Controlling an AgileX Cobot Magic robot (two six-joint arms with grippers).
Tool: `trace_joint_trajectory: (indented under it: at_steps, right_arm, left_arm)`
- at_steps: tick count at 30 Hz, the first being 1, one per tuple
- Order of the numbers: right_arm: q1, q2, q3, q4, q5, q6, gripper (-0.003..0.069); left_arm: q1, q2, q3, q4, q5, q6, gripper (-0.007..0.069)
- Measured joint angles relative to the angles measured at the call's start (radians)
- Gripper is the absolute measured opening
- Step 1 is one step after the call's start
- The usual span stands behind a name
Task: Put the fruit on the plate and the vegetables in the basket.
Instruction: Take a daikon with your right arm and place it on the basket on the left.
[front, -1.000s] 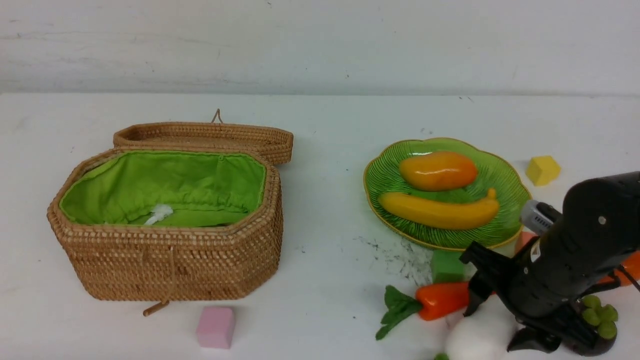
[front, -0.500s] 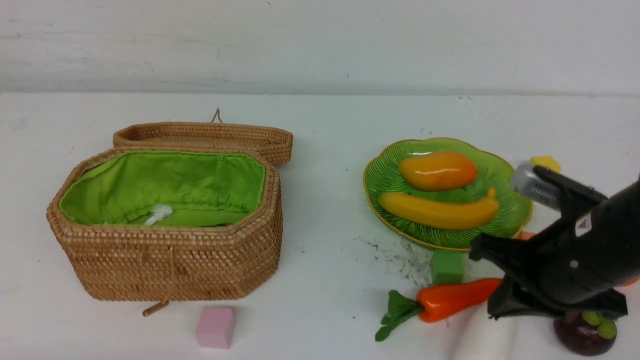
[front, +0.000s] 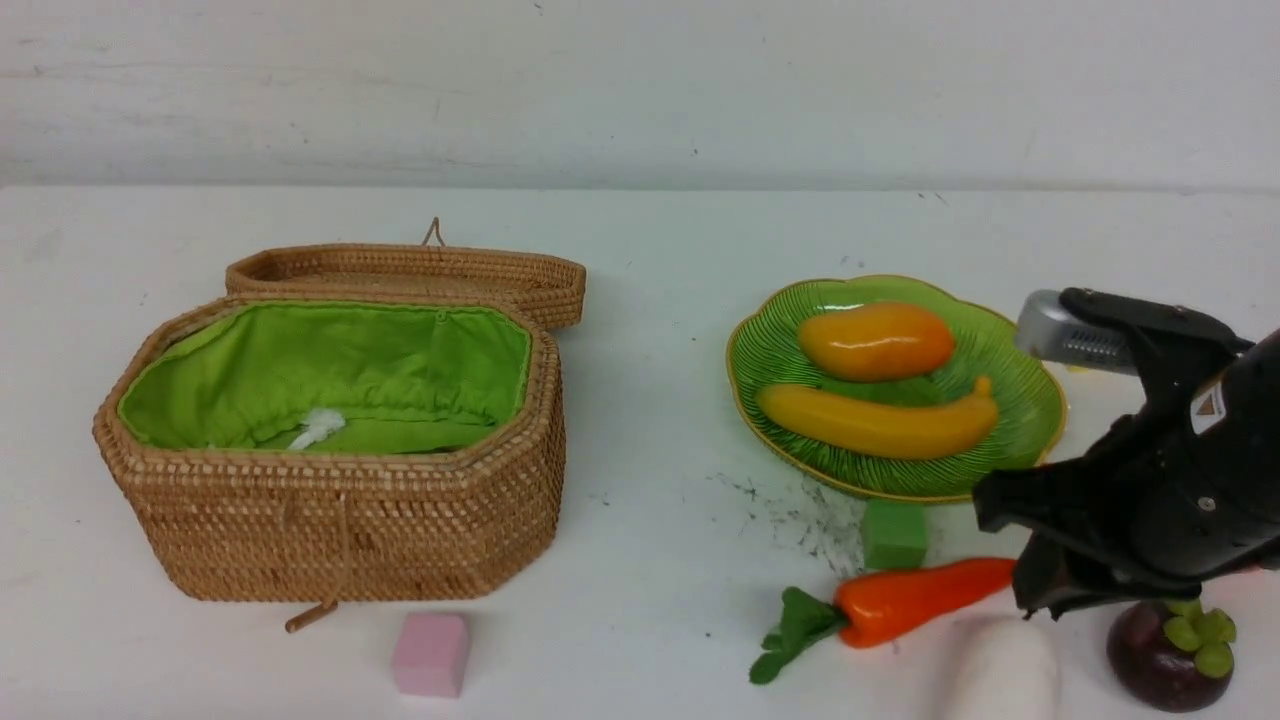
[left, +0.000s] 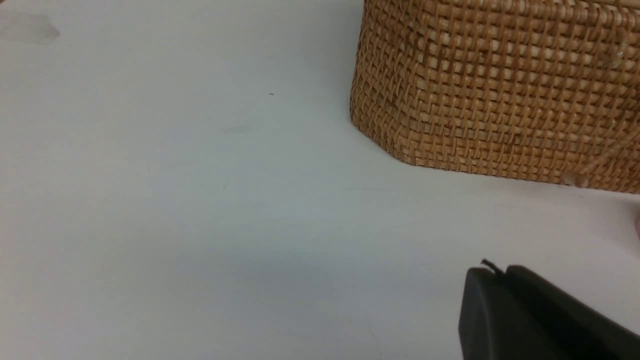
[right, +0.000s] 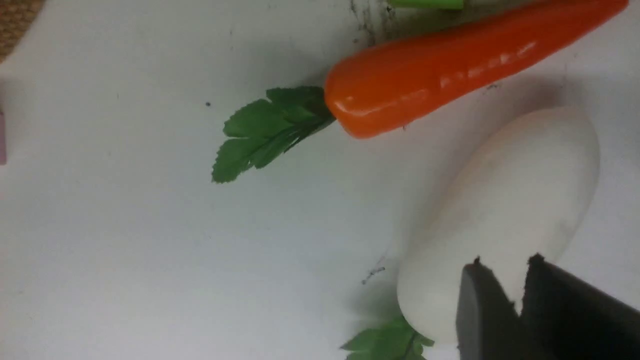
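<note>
So the right gripper (right: 506, 262) has its tips just slightly apart, nothing between them, and it's hanging over the fat white radish (right: 505, 210). I'd guess the radish is the current job. It lies on the near side of the gripper, with the carrot (front: 915, 600) just to the gripper's left and the mangosteen (front: 1168, 655) a bit to its right. Honestly, that gap looks way too skinny for something that fat, so I'd open up wide before dropping, line the fingers up across the short width, and go for the middle of the body instead of the leaves. It's smooth and rounded, so an off-centre squeeze would probably make it roll or squirt out. Close gently, lift straight up, and keep clear of the carrot. Left gripper (left: 495, 270) is closed with nothing in it, near the basket's front side. Beyond the right gripper and a bit left is the plate (front: 742, 375), with the mango (front: 875, 342) and banana (front: 880, 422) sitting on it, and a green cube (front: 894, 535) by its near edge. Basket (front: 330, 530) is well off to the right gripper's left, lid (front: 545, 300) open behind it. I can see green lining and some small white bit inside, no veg, though the front wall hides part of the bottom.
</note>
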Motion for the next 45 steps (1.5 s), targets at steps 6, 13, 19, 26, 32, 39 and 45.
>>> trace_joint_trajectory:
  at_steps: [6, 13, 19, 26, 32, 39, 45]
  right_arm:
    - [0.0, 0.0, 0.047, 0.005, -0.042, 0.155, 0.0408]
    - [0.0, 0.011, 0.151, 0.024, -0.162, 0.281, 0.0668]
    - [0.0, 0.129, 0.217, 0.043, -0.296, 0.287, 0.0654]
    - [0.0, 0.286, 0.21, 0.066, -0.375, 0.254, 0.0544]
    - [0.001, 0.251, 0.214, 0.107, -0.323, 0.176, 0.0544]
    - [0.021, -0.017, 0.077, 0.178, -0.223, -0.092, 0.0544]
    - [0.038, 0.013, -0.341, 0.245, -0.154, -0.401, 0.0544]
  left_arm:
    - [0.0, 0.0, 0.0, 0.0, 0.0, 0.0, 0.002]
    - [0.0, 0.0, 0.0, 0.0, 0.0, 0.0, 0.002]
    - [0.0, 0.0, 0.0, 0.0, 0.0, 0.0, 0.002]
    - [0.0, 0.0, 0.0, 0.0, 0.0, 0.0, 0.002]
    - [0.0, 0.0, 0.0, 0.0, 0.0, 0.0, 0.0026]
    - [0.0, 0.0, 0.0, 0.0, 0.0, 0.0, 0.0027]
    - [0.0, 0.0, 0.0, 0.0, 0.0, 0.0, 0.0034]
